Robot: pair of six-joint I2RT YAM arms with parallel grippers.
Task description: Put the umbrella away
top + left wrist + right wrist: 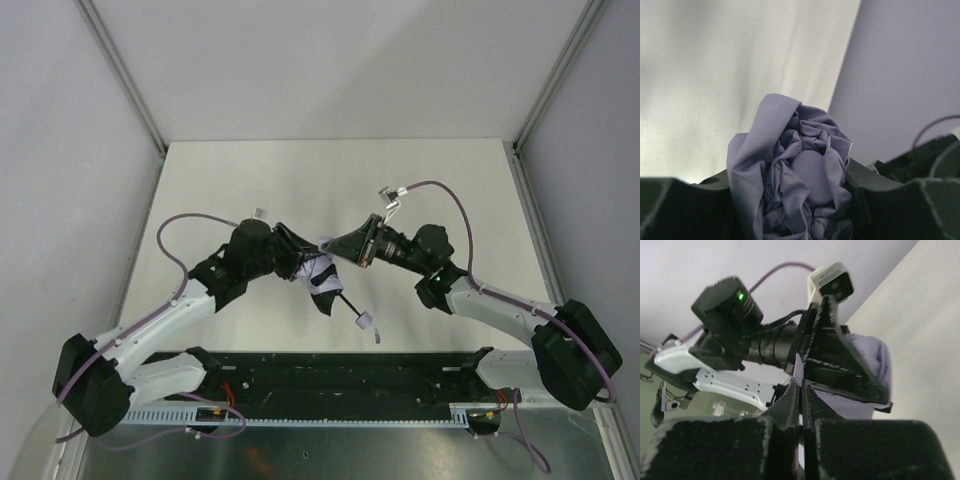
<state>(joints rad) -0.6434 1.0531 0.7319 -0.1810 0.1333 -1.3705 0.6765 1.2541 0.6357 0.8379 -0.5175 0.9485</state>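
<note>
Off-white tabletop [300, 180], pale grey walls [60, 150], aluminium corner posts [125, 75].

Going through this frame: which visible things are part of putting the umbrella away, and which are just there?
Part of the job:
- umbrella, canopy bunched
- left gripper, clamped on the canopy
- right gripper, pinching a strip of its fabric

Just there:
- table
- lavender cables
- black rail at the near edge

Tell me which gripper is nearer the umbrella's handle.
Left. The left gripper clamps the umbrella just up the shaft from the handle; the right gripper pinches its fabric on the far side, farther away.
</note>
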